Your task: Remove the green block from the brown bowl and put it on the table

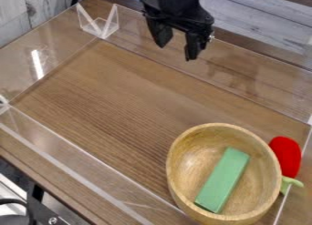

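Nothing of the job is done yet. My gripper (178, 42) hangs over the far edge of the surface (109, 101), jaws spread wide and empty. Well apart from it, at the near right corner, the green block (223, 179) lies flat inside the brown bowl (183, 156). Reaching, grasping, lifting out and setting down all remain.

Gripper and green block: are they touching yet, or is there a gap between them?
Apart. The camera view shows the open gripper at the far side of the table, with bare tabletop between it and the green block lying in the brown bowl.
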### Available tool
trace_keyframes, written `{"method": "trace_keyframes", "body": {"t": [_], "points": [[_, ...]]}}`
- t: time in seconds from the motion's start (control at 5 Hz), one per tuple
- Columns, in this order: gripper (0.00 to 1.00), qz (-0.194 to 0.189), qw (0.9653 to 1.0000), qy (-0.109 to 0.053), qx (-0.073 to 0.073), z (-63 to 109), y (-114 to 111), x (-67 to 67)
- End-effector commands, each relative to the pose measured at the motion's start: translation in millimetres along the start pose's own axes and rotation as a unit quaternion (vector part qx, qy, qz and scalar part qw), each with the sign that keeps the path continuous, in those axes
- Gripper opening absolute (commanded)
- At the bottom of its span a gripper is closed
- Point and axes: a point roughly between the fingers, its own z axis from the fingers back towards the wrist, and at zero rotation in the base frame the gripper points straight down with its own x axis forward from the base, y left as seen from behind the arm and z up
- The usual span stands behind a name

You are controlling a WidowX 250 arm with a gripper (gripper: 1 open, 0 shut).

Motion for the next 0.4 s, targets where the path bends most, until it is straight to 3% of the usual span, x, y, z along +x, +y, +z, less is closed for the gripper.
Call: {"method": "trace_keyframes", "body": {"t": [0.0,0.2], "points": [[1.0,0.002,0.9996,-0.027,0.006,13.8,2.7,10.9],[1.0,0.005,0.9994,-0.033,0.007,17.8,4.2,13.2]]}}
